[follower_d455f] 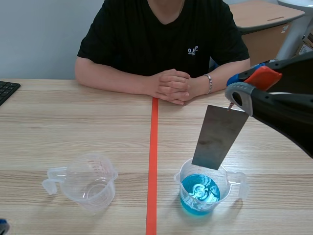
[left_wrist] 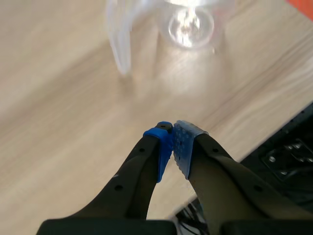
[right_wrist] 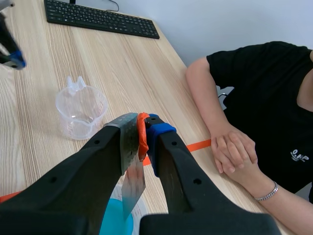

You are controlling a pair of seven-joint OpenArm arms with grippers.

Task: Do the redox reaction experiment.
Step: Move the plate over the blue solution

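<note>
A grey metal plate point(follower_d455f: 219, 137) hangs tilted over a clear beaker of blue liquid point(follower_d455f: 200, 193) right of the tape line. Its lower edge is about level with the beaker's rim and above the liquid. My right gripper point(follower_d455f: 237, 98) is shut on a red clip that holds the plate's top edge; the right wrist view shows the clip pinched between the pads of that gripper point(right_wrist: 144, 133), with the blue liquid point(right_wrist: 115, 220) below. An empty clear beaker point(follower_d455f: 90, 181) stands left of the line. My left gripper point(left_wrist: 172, 147) is shut on nothing, a short way back from that empty beaker point(left_wrist: 188, 19).
A person sits across the table with clasped hands point(follower_d455f: 171, 85) resting near the far end of the tape line. A black keyboard point(follower_d455f: 7, 90) lies at the table's far left. The table's near edge point(left_wrist: 234, 142) runs close beside my left gripper.
</note>
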